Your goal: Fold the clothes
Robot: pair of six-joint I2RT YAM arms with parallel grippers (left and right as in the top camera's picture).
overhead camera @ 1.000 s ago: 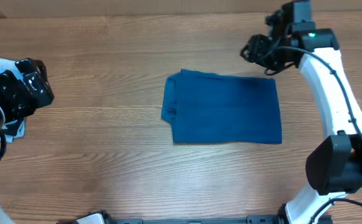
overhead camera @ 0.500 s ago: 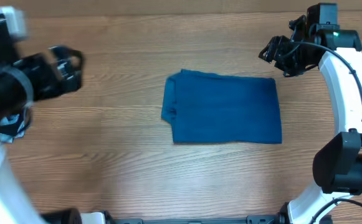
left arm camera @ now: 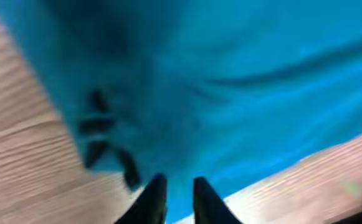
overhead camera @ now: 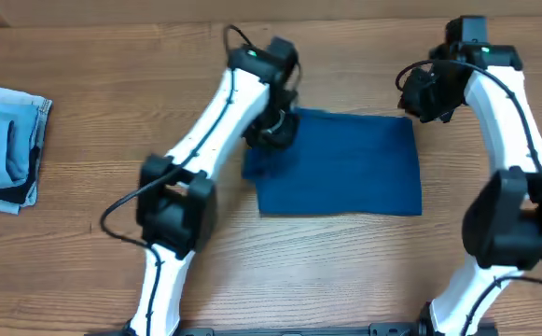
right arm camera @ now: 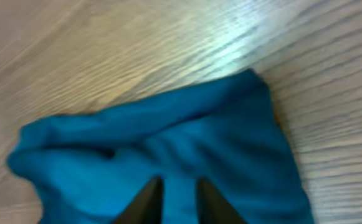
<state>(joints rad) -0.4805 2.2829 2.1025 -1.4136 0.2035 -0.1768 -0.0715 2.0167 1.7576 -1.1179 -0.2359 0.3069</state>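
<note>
The clothes [overhead camera: 345,163], a deep teal-blue shirt, lie folded into a rectangle in the middle of the table. My left gripper [overhead camera: 275,131] is above the shirt's back left corner. In the left wrist view its jaws [left arm camera: 176,180] stand narrow, with the teal fabric [left arm camera: 230,74] below them. My right gripper [overhead camera: 418,101] is at the back right corner. In the right wrist view its jaws [right arm camera: 179,180] are likewise close together above the bunched cloth [right arm camera: 168,143].
A stack of pale blue denim [overhead camera: 5,145] with a dark edge lies at the far left of the wooden table [overhead camera: 93,112]. The left arm stretches diagonally from the front left across to the shirt.
The left arm swung from the far left to the shirt's back left corner and its jaws closed. The right gripper lowered slightly toward its corner and its jaws narrowed.
</note>
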